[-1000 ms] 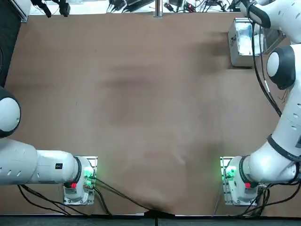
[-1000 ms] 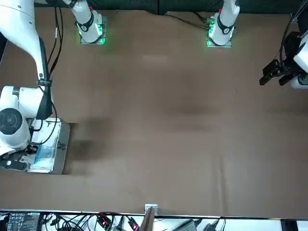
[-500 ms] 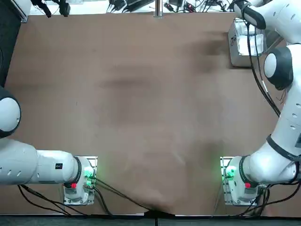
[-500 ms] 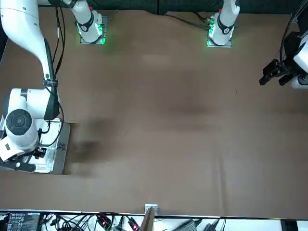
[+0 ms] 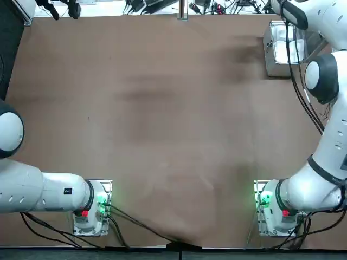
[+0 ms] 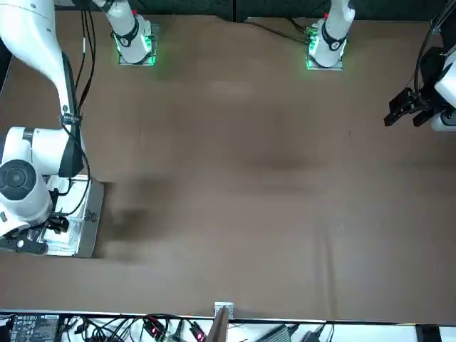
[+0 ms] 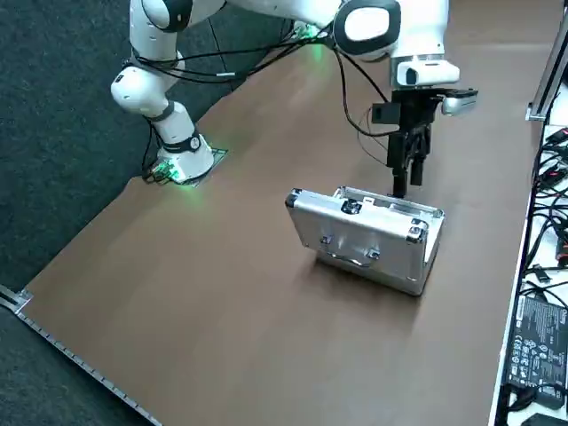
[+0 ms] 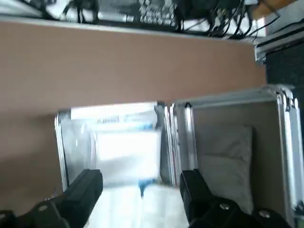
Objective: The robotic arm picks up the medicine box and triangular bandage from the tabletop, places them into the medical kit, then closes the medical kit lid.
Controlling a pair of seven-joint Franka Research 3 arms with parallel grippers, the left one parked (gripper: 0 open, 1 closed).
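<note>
My right gripper (image 8: 141,179) is open wide, fingertips well apart, over the medical kit (image 8: 62,154). Directly below and between the fingers, as seen in the wrist view, lies the triangular bandage (image 8: 164,209), white and two-lobed, in the lined half of the kit. Whether either finger touches it: cannot tell; no grip on it visible. Just past the bandage, same half: the medicine box (image 8: 128,154), flat, white, square-edged, beyond my fingertips rather than between them. Pale wrapped packaging (image 8: 118,118) lies along the wall past the box. Across the hinge, the lid (image 8: 286,147) stands open, a grey pouch (image 8: 225,164) inside. Farther off, brown tabletop (image 8: 142,61), then cables (image 8: 232,21) beyond its edge.
</note>
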